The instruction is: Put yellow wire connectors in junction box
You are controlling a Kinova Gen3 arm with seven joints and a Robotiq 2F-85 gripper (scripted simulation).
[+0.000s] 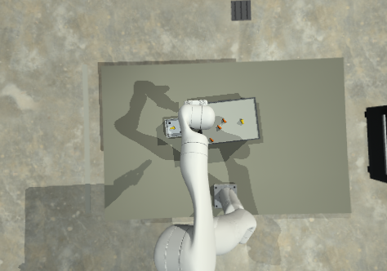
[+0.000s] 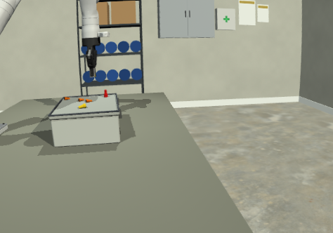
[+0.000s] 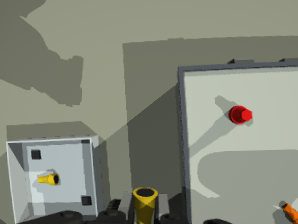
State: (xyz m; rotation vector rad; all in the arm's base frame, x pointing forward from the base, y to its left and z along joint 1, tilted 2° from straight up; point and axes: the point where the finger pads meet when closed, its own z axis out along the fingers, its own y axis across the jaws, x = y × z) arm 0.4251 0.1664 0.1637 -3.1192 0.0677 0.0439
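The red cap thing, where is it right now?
The red connector stands on the tool case's lid, near the lid's edge closest to the steel junction box, up and right of the pincer in the wrist view.

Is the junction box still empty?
No: the wrist view shows one yellow connector lying inside the box, while the pincer holds a second one.
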